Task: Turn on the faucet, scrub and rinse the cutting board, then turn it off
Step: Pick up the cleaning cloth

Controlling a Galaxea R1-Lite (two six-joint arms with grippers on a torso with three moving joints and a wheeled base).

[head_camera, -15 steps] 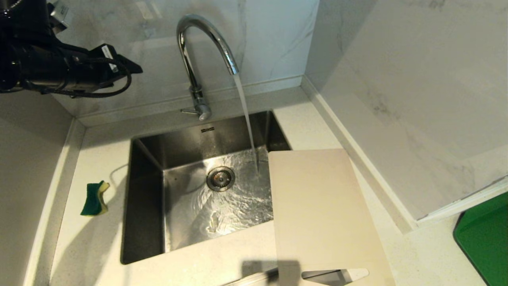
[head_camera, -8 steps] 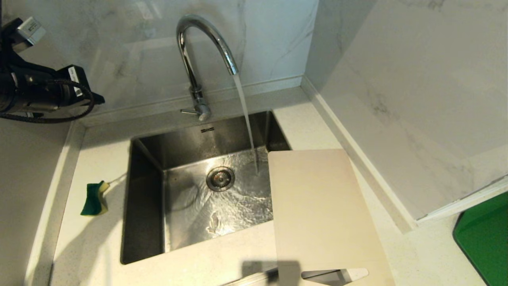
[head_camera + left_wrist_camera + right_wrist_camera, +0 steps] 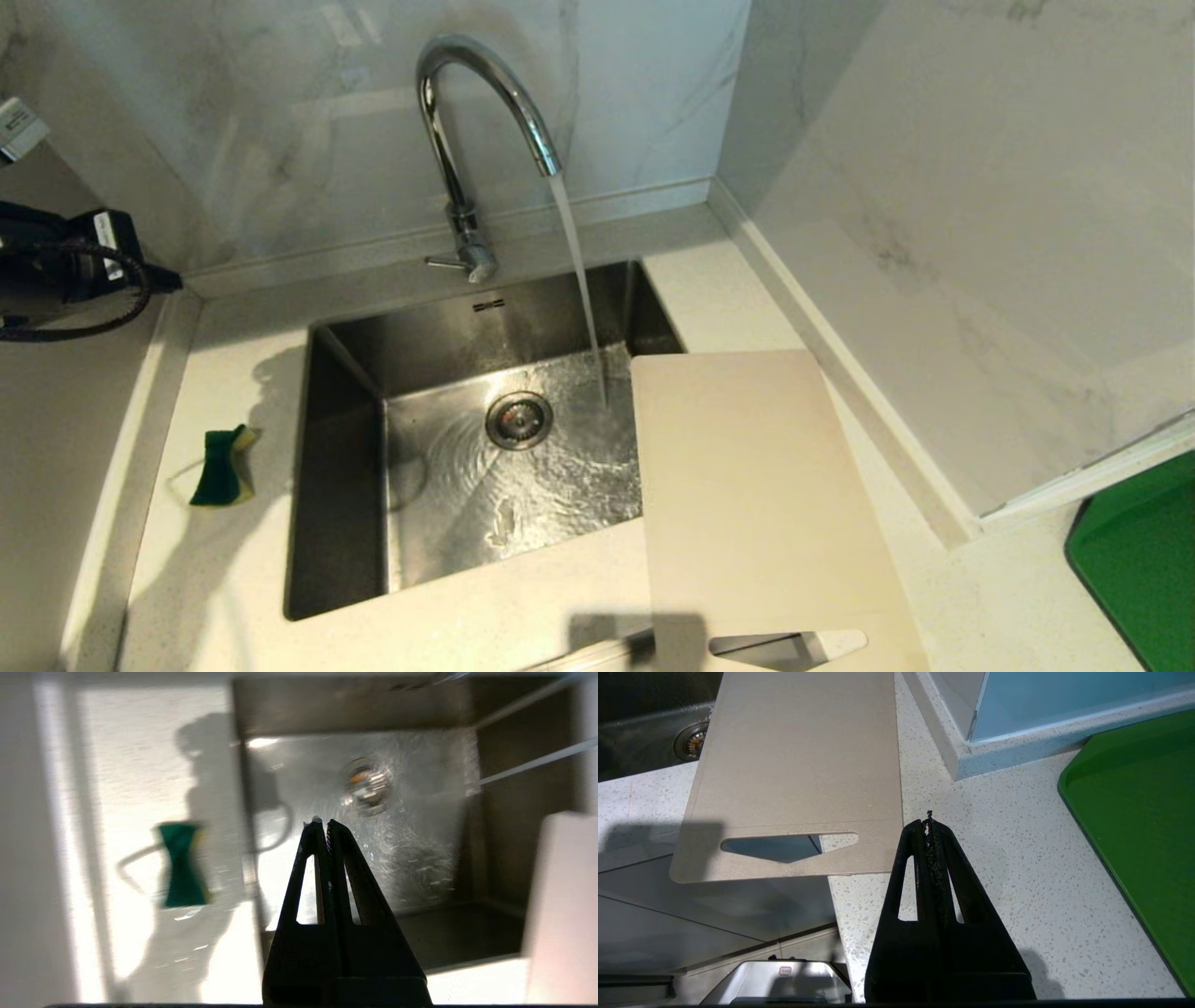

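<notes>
Water runs from the chrome faucet (image 3: 467, 121) into the sink. The beige cutting board (image 3: 756, 504) lies flat across the sink's right side and the counter, slot handle toward the front; it also shows in the right wrist view (image 3: 798, 765). My left arm (image 3: 75, 266) is at the far left edge of the head view. Its gripper (image 3: 322, 823) is shut and empty, high over the sink's left part. A green and yellow sponge (image 3: 222, 467) lies on the counter left of the sink. My right gripper (image 3: 929, 821) is shut and empty, above the counter by the board's handle corner.
The steel sink (image 3: 341, 485) has a round drain (image 3: 518, 420) and rippling water on its floor. A bright green tray (image 3: 1139, 560) lies on the counter at the far right. Marble walls close in the back and the right side.
My left arm has drawn back from near the faucet to the left edge of the head view. Water keeps running; board and sponge have not moved.
</notes>
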